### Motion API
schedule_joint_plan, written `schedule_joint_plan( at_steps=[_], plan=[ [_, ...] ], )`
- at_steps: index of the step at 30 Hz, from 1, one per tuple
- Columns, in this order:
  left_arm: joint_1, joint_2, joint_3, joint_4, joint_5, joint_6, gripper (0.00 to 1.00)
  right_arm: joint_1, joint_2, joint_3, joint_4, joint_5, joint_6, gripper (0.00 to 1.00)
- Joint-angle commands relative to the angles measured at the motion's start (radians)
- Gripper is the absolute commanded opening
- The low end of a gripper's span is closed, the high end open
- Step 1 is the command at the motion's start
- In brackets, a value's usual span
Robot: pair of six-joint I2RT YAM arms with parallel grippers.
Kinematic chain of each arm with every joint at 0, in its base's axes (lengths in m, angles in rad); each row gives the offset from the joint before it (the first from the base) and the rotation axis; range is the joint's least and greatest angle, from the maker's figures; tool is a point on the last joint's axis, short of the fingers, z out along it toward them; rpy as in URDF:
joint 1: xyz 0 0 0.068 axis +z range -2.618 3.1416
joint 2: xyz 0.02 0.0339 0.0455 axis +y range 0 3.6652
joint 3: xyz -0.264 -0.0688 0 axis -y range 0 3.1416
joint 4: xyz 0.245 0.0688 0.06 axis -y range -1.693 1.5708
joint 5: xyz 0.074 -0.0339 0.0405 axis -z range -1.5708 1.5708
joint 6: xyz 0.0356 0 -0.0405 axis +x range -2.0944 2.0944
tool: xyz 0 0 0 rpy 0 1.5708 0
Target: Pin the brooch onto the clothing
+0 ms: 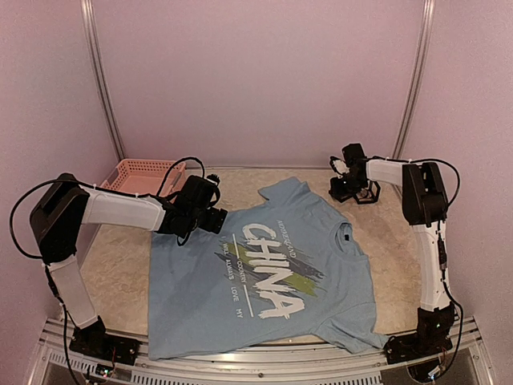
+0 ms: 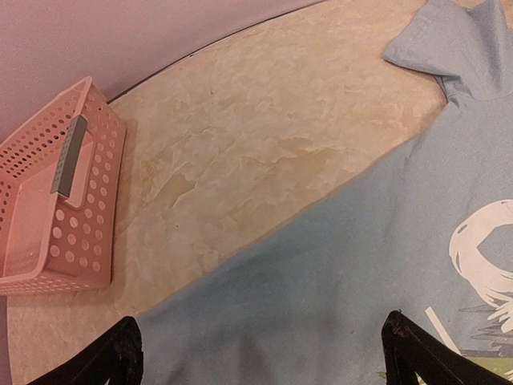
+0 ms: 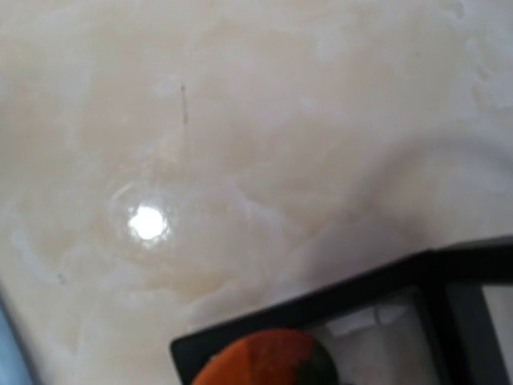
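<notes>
The light blue CHINA T-shirt [image 1: 264,281] lies flat mid-table, collar to the right. My left pincer [image 1: 218,218] hovers over its far left part, fingers spread wide, with the pink basket [image 1: 144,172] farther left. My right pincer [image 1: 353,191] hangs at the far right over a black tray [image 3: 385,297] holding an orange-and-green round thing [image 3: 264,357], possibly the brooch; I cannot tell how far this pincer is spread.
</notes>
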Motion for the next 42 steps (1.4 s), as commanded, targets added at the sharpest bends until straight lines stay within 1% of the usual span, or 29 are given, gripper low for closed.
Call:
schedule_joint_plan(
  at_steps=[1, 6, 10, 15, 21, 26, 32, 35, 38, 42],
  plan=[
    [0.0, 0.011, -0.004, -0.007, 0.008, 0.01, 0.99, -0.011, -0.038, -0.026, -0.034, -0.023, -0.002, 0.38],
    [0.0, 0.01, -0.004, -0.007, 0.007, 0.011, 0.99, -0.01, -0.05, -0.041, -0.033, -0.015, 0.002, 0.32],
    [0.0, 0.008, -0.004, -0.007, 0.01, 0.011, 0.99, -0.01, -0.068, -0.052, -0.033, 0.0, 0.015, 0.29],
    [-0.002, 0.01, -0.003, -0.007, 0.014, 0.011, 0.99, -0.009, -0.081, -0.063, -0.038, 0.012, 0.015, 0.23],
    [-0.002, 0.007, -0.005, -0.007, 0.01, 0.011, 0.99, -0.009, -0.092, -0.068, -0.045, 0.045, 0.021, 0.13],
    [-0.002, 0.006, -0.005, -0.007, 0.012, 0.012, 0.99, -0.009, -0.104, -0.068, -0.051, 0.071, 0.024, 0.0],
    [-0.002, 0.0, -0.005, -0.007, 0.01, 0.011, 0.99, -0.009, -0.112, -0.057, -0.064, 0.085, 0.019, 0.0],
    [-0.003, -0.01, -0.008, -0.007, 0.007, 0.012, 0.99, -0.01, -0.131, -0.045, -0.08, 0.067, 0.009, 0.0],
    [-0.005, -0.036, -0.021, 0.004, 0.013, 0.014, 0.99, 0.001, -0.185, -0.037, -0.095, -0.001, -0.024, 0.0],
    [-0.015, -0.137, -0.063, 0.061, 0.063, 0.033, 0.99, 0.05, -0.307, -0.037, -0.123, -0.089, -0.131, 0.0]
  ],
)
